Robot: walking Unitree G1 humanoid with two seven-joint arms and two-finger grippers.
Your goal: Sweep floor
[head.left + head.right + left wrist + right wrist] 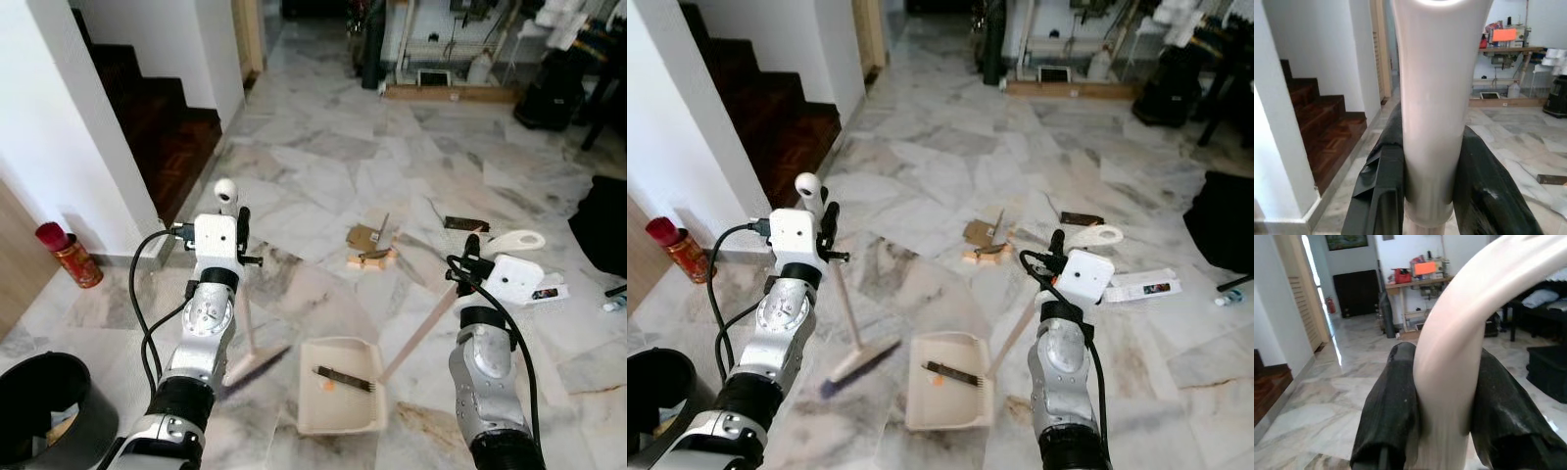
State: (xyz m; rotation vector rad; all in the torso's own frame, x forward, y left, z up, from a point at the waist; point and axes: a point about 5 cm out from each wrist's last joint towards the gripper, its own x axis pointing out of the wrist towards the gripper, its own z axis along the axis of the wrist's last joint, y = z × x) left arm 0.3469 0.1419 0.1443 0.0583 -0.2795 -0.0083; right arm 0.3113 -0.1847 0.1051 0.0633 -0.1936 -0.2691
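My left gripper point(243, 227) is shut on the pale handle point(1432, 122) of a small broom. Its bristle head point(253, 367) rests on the marble floor, blurred, just left of the dustpan. My right gripper point(470, 251) is shut on the long cream handle point(1454, 357) of the dustpan point(364, 413), which lies flat on the floor between my arms. Inside the pan are a black comb-like strip point(343, 379) and a small orange scrap point(329, 386). Cardboard scraps point(370, 240) lie on the floor beyond the pan, and a dark flat piece point(465, 223) lies further right.
A black bin point(39, 401) stands at my near left, with a red can point(69, 255) by the white wall. Dark wooden stairs point(157, 117) rise at the left. A black bag point(602, 220) and a white packet point(544, 292) lie at the right. Furniture lines the far side.
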